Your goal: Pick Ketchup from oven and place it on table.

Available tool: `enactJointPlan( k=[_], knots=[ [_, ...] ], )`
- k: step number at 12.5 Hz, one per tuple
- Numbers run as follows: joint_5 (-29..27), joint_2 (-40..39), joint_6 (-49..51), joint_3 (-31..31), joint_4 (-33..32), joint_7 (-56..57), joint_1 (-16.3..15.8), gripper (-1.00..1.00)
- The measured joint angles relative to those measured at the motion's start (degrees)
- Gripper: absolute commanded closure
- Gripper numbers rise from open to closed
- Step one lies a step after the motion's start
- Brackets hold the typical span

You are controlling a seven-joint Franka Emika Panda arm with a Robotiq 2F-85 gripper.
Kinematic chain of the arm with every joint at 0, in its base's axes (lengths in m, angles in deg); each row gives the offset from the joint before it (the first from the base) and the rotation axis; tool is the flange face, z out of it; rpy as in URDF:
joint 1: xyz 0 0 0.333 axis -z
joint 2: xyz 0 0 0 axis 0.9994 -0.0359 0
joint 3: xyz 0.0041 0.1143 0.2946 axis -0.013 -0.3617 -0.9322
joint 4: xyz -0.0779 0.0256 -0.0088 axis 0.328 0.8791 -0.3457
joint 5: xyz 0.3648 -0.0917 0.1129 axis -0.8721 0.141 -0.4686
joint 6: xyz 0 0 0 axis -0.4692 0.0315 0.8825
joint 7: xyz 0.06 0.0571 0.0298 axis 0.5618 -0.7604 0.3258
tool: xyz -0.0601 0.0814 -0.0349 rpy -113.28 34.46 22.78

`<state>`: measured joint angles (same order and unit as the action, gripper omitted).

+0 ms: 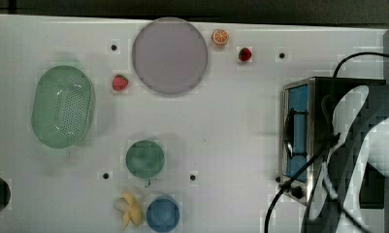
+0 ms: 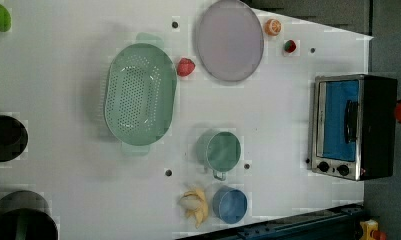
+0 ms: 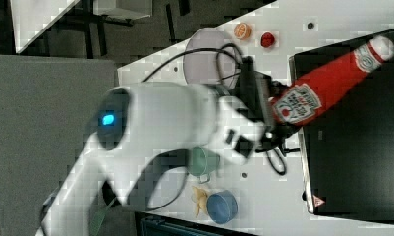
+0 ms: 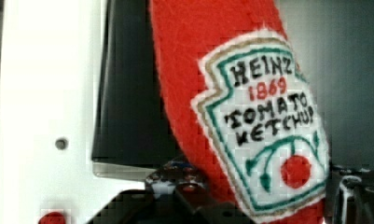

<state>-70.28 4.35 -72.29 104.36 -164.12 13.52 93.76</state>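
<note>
1. In the right view, start at the right view's left: you see the white arm (image 3: 150,128) reaching across toward the oven, with the green cup (image 3: 203,161), the peeled banana (image 3: 200,200) and the blue cup (image 3: 222,206) on the desk (image 3: 263,196) below it.
2. Move on and you find the hand (image 3: 272,117) at the arm's end, clenched on the base of the ketchup (image 3: 322,88).
3. From the hand the ketchup stretches away toward the right view's upper right, tilted, its white cap farthest from the hand and its label just beyond the hand. It lies over the black top of the oven (image 3: 356,147); you cannot tell whether it touches that top.
4. In the wrist view the ketchup (image 4: 231,107) stands close before the camera, its label facing you, its lower end at the dark fingers (image 4: 189,186).
5. In the top view, going from the top view's left, you pass the green colander (image 1: 62,107), a strawberry (image 1: 120,82), the grey plate (image 1: 170,56), the orange slice (image 1: 220,37) and a second strawberry (image 1: 245,54), then the oven (image 1: 299,131) with its blue glass door shut, the arm above it.
</note>
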Motion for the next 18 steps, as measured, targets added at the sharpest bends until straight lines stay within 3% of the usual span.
enactJointPlan(
  k=[4,9,12,14,18],
  knots=[
    [1.6,10.2,9.8,-3.7,0.4,0.0,-4.4,-0.26],
    [2.2,16.9,14.7,-17.1,1.2,0.1,-11.3,-0.26],
    [1.7,15.7,13.9,-22.7,-4.6,0.2,-14.3,-0.26],
    [1.9,14.2,7.0,-24.6,-11.1,0.1,-15.3,-0.26],
    [2.8,11.6,-3.7,-22.4,-24.0,0.1,-16.0,-0.26]
  ],
)
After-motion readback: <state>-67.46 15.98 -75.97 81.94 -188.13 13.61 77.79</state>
